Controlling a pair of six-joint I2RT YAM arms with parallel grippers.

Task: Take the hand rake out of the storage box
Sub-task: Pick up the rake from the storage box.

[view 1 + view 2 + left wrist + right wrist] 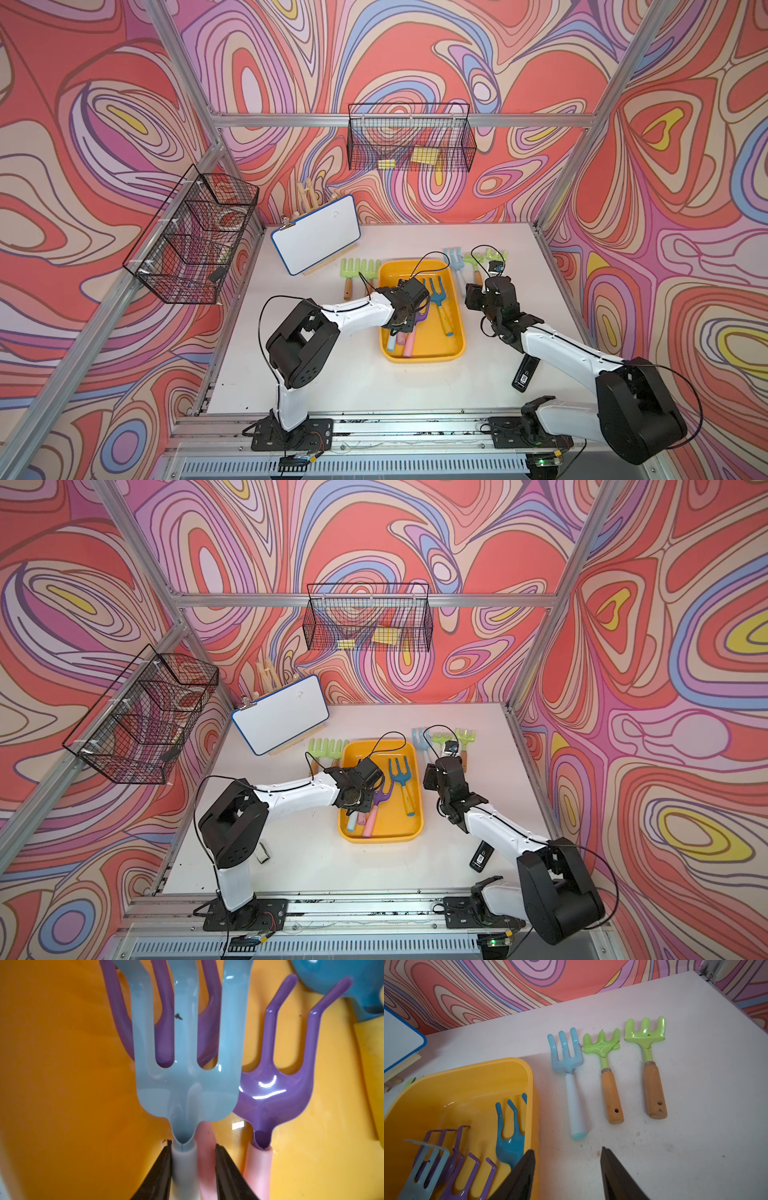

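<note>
The pale blue hand rake (187,1093) lies inside the storage box (422,359), on top of a purple rake (165,1047), which probably explains why it is chosen. Its handle is bracketed just below the neck by the left gripper (193,1147). The fingers are drawn in close, with a pink handle (204,1147) caught between them too. Whether a firm pinch is made cannot be told. The right gripper (568,1149) is held spread and empty over the table (695,1105), near three rakes (611,1095) laid in a row. No brand is legible, and the label on a black device (525,374) cannot be read.
</note>
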